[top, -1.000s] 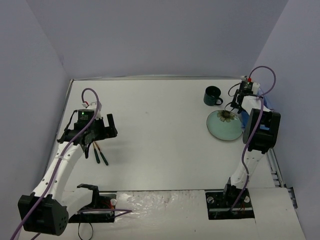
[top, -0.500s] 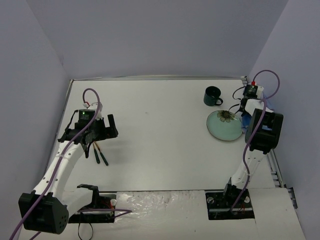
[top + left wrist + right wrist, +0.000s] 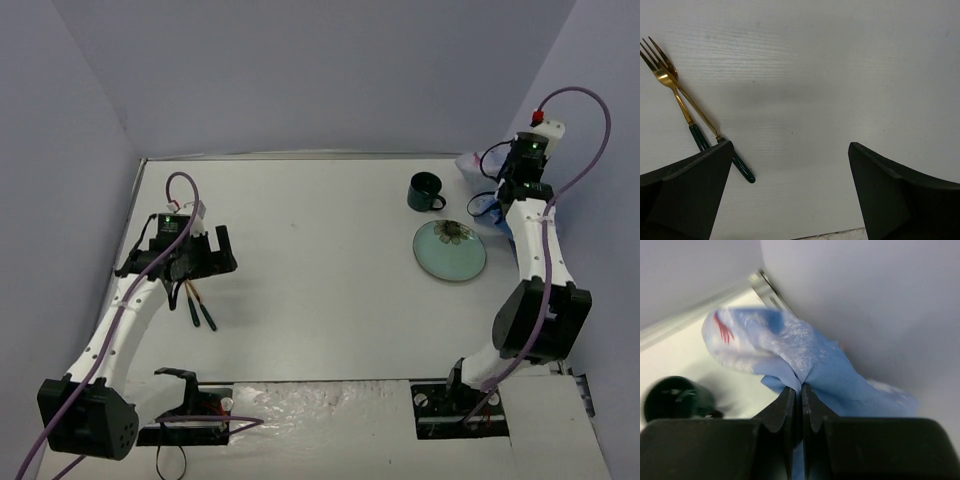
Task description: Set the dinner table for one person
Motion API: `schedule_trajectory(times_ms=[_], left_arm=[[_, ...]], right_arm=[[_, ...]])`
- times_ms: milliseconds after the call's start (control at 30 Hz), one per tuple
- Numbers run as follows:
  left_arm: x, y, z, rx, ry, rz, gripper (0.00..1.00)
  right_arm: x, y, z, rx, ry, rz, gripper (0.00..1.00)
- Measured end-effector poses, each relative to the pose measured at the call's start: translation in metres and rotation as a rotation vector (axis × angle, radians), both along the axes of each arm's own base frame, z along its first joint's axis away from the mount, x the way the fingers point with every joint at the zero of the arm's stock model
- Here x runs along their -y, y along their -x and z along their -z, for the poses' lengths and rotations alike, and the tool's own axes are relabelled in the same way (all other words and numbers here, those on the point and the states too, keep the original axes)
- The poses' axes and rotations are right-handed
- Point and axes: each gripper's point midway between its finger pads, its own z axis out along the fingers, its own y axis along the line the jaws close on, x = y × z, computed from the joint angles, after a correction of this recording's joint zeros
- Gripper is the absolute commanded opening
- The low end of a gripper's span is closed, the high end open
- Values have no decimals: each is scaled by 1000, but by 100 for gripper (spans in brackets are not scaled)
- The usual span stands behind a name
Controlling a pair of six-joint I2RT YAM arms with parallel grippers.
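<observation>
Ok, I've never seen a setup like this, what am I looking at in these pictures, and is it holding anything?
These are two robot arms bolted at the near edge of a white table, each ending in a two-finger gripper. The wide picture is from a camera above and behind them; the other two are from cameras on the wrists, each looking past its own gripper. On the table lie two gold forks with green handles at the left, a dark mug and a pale green plate at the right. The left gripper is open and empty beside the forks. The right gripper is pinched shut on a blue plastic bag near the right wall.
</observation>
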Motion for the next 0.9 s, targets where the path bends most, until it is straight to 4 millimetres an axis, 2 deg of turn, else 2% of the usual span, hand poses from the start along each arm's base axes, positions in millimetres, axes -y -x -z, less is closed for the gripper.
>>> schedule_trajectory(times_ms=[67,133,200,300,467,600,700,800,900], left_arm=[[0,-2,-12,-6,3,-5,97],[1,-10,-32,15,7,-12,97],[2,-16,-53,46,11,-15,97],[2,-20,-79,85,16,-17,97],[1,-16,-103,109,20,-20,97],[0,-13,-106,99,17,-22,97],[-1,-10,-105,85,13,-25,97],[-2,-8,-105,75,9,-30,97],[-3,-9,-114,88,6,-35,97]], right_arm=[[-22,5,-45,91,22,-43,0],[-52,11,-84,170,35,-110,0],[-90,16,-112,227,34,-193,0],[-152,26,-141,291,11,-344,0],[-244,44,-158,326,-71,-589,0],[-306,50,-168,331,-142,-767,0],[-352,47,-173,332,-176,-884,0],[-398,38,-166,311,-192,-979,0],[-440,38,-148,272,-203,-1062,0]])
